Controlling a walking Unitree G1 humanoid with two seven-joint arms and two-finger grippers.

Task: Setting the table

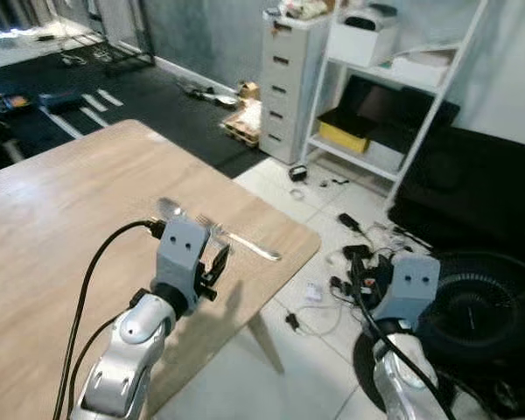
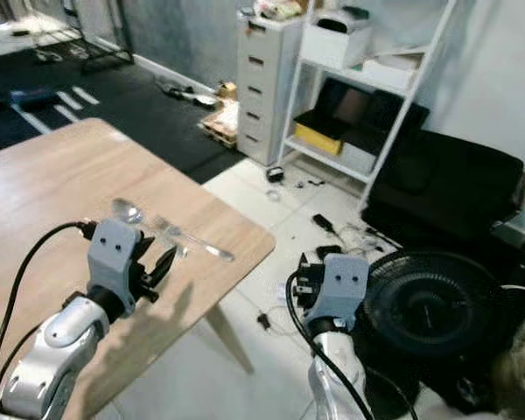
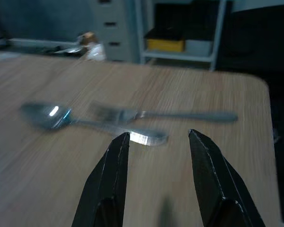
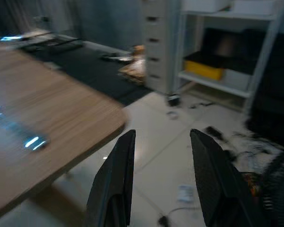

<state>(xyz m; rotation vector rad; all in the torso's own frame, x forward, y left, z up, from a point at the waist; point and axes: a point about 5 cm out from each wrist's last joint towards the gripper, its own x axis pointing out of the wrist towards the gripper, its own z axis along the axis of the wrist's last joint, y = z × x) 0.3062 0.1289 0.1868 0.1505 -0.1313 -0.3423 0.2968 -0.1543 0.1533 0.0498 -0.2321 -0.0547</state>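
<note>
Left hand [image 3: 156, 142], fingers parted and empty, hovers over the wooden surface [image 1: 61, 219]; silver metal spoon [image 3: 85, 124] lies at 12 o'clock, handle pointing 3 o'clock.

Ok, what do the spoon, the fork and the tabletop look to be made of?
Spoon and fork: probably polished metal, silvery with bright glints. Table: light wood or wood-look laminate, matte, with fine straight grain lines; which one I cannot tell.
</note>
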